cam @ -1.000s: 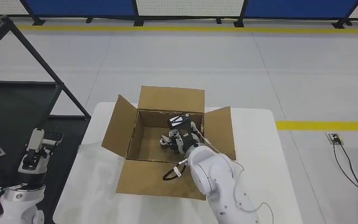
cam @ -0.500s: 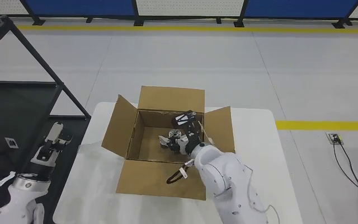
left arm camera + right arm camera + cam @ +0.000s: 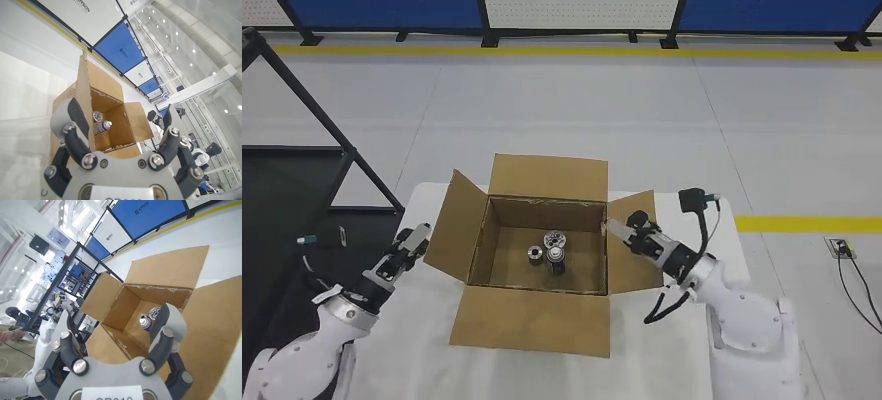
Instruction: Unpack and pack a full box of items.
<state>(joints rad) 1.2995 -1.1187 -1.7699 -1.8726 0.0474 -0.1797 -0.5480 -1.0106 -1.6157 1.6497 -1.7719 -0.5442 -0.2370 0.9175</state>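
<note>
Top view: box (image 3: 532,320) on white, perhaps cloth-covered table (image 3: 632,360); yellow-lined floor (image 3: 562,100).

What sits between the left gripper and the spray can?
The open left flap of the box stands between the left gripper and the spray can, as the top view shows.

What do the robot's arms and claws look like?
The left arm and right arm are smooth, rounded white shells. A black cable loops beside the right one. The left gripper and right gripper each have a grey plate with silver screws, black links, two pale-backed fingers with black pads, and a white label.
</note>
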